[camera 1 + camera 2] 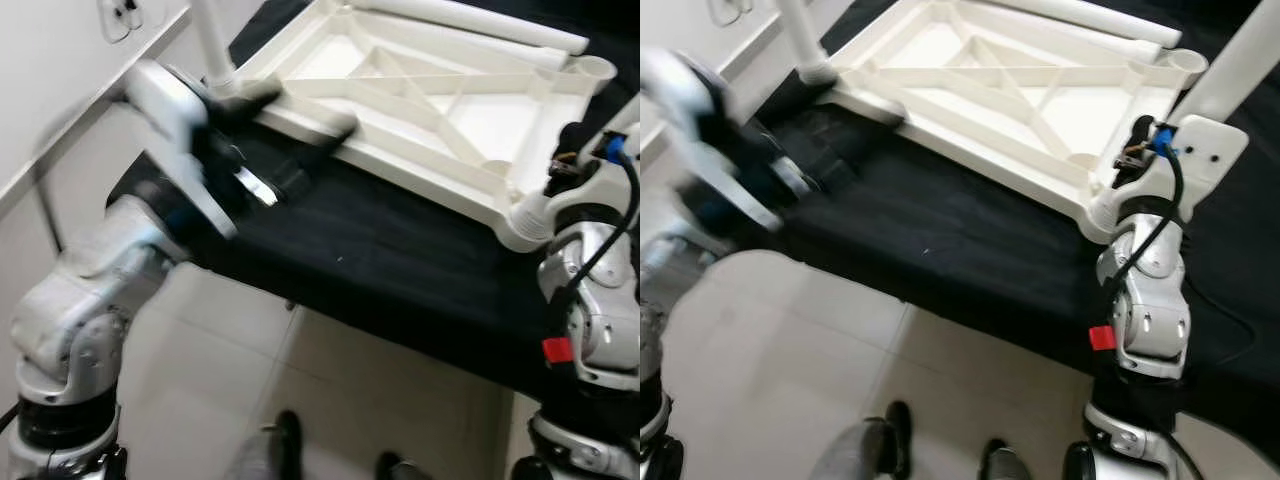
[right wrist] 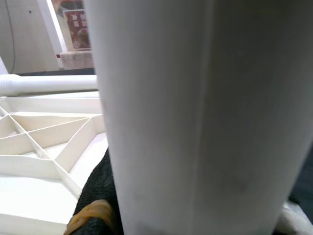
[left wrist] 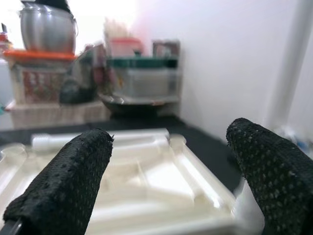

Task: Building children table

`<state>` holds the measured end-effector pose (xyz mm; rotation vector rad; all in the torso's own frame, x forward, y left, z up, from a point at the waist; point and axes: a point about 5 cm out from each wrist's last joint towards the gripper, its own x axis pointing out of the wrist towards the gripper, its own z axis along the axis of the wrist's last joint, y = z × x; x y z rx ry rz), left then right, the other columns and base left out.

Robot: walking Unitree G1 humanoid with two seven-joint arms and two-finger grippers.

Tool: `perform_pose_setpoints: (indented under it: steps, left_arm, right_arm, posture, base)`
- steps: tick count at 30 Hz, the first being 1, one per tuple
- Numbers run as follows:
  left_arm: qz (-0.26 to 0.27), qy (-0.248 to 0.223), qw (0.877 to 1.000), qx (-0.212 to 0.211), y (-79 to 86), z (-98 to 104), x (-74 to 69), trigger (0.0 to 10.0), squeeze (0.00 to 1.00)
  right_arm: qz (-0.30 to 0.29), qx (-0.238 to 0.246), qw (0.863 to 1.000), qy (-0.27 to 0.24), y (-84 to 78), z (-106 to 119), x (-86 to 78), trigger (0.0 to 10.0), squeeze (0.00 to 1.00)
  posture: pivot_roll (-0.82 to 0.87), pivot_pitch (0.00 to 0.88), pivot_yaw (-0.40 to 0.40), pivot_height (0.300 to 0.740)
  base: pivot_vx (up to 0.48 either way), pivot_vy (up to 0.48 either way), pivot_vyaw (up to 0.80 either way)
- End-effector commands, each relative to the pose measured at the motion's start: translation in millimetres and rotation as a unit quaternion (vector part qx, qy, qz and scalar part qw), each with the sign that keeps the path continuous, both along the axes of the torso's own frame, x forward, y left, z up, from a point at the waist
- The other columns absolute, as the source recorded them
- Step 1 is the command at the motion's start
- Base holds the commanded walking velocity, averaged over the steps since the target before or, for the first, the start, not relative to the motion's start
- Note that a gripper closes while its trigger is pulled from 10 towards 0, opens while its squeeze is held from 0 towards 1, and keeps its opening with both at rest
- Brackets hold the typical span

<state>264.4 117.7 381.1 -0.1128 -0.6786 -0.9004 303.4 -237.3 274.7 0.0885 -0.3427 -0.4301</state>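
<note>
A white plastic tabletop lies upside down on a black-covered surface. One white leg stands upright in its left corner socket. A loose leg lies along the far edge. My left gripper, blurred, hovers open at the tabletop's near-left edge, and its fingers hold nothing. My right gripper is shut on another white leg, which stands tilted over the near-right corner socket. In the right wrist view that leg is pressed against a black finger.
The black surface ends at a front edge above a pale tiled floor. A person's dark shoes stand on the floor just below. A white wall runs along the left. A metal pot and containers sit beyond the tabletop.
</note>
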Motion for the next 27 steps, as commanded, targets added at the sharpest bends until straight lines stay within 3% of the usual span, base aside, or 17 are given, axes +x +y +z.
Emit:
perform_pose_setpoints:
  steps: [1, 4, 7, 10, 13, 18, 19, 24, 27]
  left_arm:
    - [-0.056, 0.014, 0.998, -0.023, -5.5, 14.3, 7.4, 10.0, 0.0]
    - [-0.077, 0.022, 0.996, -0.031, -11.5, 22.2, 13.2, 10.0, 0.0]
    - [-0.191, 0.047, 0.98, -0.022, -38.4, 40.4, 26.7, 10.0, 0.0]
    - [-0.234, 0.047, 0.971, -0.005, -46.8, 43.8, 28.9, 10.0, 0.0]
    - [-0.326, 0.055, 0.943, 0.042, -68.2, 47.3, 37.2, 10.0, 0.0]
    - [-0.346, 0.055, 0.934, 0.07, -79.2, 48.2, 41.2, 10.0, 0.0]
    - [-0.345, 0.053, 0.933, 0.09, -87.9, 48.4, 45.6, 10.0, 0.0]
    - [-0.315, 0.035, 0.936, 0.155, -116.2, 45.5, 56.7, 10.0, 0.0]
    - [-0.297, 0.03, 0.941, 0.161, -120.2, 46.1, 59.5, 10.0, 0.0]
  right_arm:
    - [0.019, 0.037, 0.989, 0.14, 6.8, -60.1, 6.7, 10.0, 0.0]
    - [0.026, 0.034, 0.989, 0.139, 10.3, -59.9, 7.2, 10.0, 0.0]
    - [0.051, 0.029, 0.99, 0.132, 25.0, -58.0, 8.7, 10.0, 0.0]
    - [0.059, 0.028, 0.989, 0.13, 30.3, -57.3, 9.4, 10.0, 0.0]
    - [0.095, 0.021, 0.988, 0.12, 49.9, -54.2, 10.7, 10.0, 0.0]
    - [0.114, 0.02, 0.987, 0.115, 60.1, -52.3, 10.5, 10.0, 0.0]
    - [0.126, 0.014, 0.986, 0.11, 66.7, -50.3, 9.9, 10.0, 0.0]
    - [0.179, -0.011, 0.979, 0.094, 90.7, -43.2, 9.9, 10.0, 0.0]
    - [0.19, -0.016, 0.977, 0.092, 95.5, -42.4, 9.7, 10.0, 0.0]
  posture:
    - [0.06, 0.337, 0.084, 0.74]
    - [0.06, 0.335, 0.085, 0.74]
    - [0.05, 0.331, 0.085, 0.74]
    - [0.05, 0.328, 0.085, 0.74]
    - [0.04, 0.325, 0.091, 0.74]
    - [0.04, 0.322, 0.092, 0.74]
    - [0.04, 0.32, 0.095, 0.74]
    - [0.04, 0.318, 0.099, 0.74]
    - [0.03, 0.314, 0.104, 0.74]
  base:
    - [0.0, 0.0, 0.0]
    - [0.0, 0.0, 0.0]
    - [0.0, 0.0, 0.0]
    - [0.0, 0.0, 0.0]
    - [0.0, 0.0, 0.0]
    - [0.0, 0.0, 0.0]
    - [0.0, 0.0, 0.0]
    - [0.0, 0.0, 0.0]
    - [0.0, 0.0, 0.0]
